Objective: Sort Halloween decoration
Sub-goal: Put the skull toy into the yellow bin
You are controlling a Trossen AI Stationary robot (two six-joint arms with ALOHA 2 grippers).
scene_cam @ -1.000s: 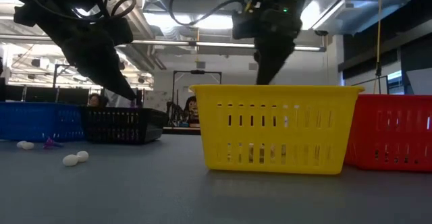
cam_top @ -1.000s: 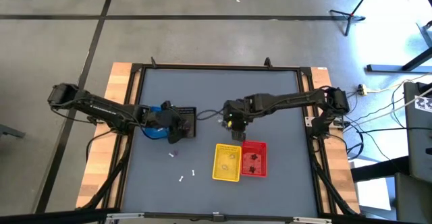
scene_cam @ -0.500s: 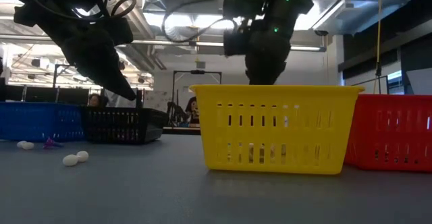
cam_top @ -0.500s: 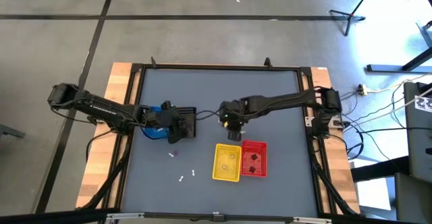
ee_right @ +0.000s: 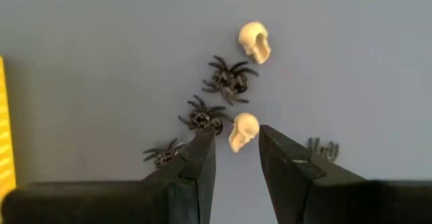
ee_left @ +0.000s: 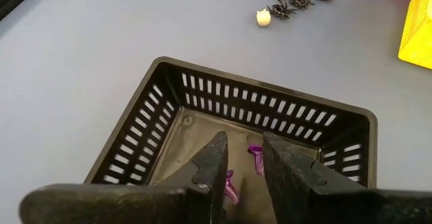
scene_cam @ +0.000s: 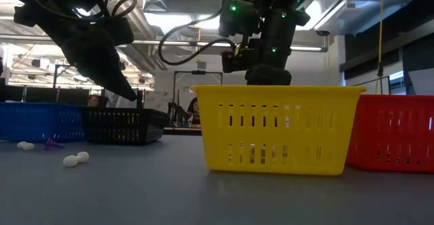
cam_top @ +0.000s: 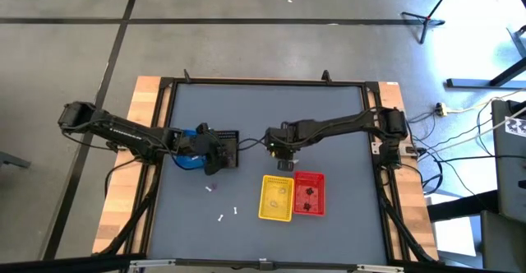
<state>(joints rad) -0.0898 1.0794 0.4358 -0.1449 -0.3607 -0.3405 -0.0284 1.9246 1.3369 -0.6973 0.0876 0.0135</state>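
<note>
High view, left to right: blue basket (cam_top: 191, 159) beside black basket (cam_top: 228, 148), left gripper (cam_top: 220, 159) over black basket. Left wrist view: fingers parted, nothing between them; purple trinkets (ee_left: 255, 158) on black basket floor. Loose white trinkets (cam_top: 228, 215) and one purple trinket (cam_top: 210, 188) on table (cam_top: 345, 117) in front of baskets. Right gripper (cam_top: 282, 150) at table centre, behind yellow basket (cam_top: 276, 197). Right wrist view: fingers apart, empty, above white skull (ee_right: 243, 131); black spiders (ee_right: 229, 77) and second skull (ee_right: 255, 42) near. Red basket (cam_top: 309, 194) touching yellow, dark trinkets inside.
</note>
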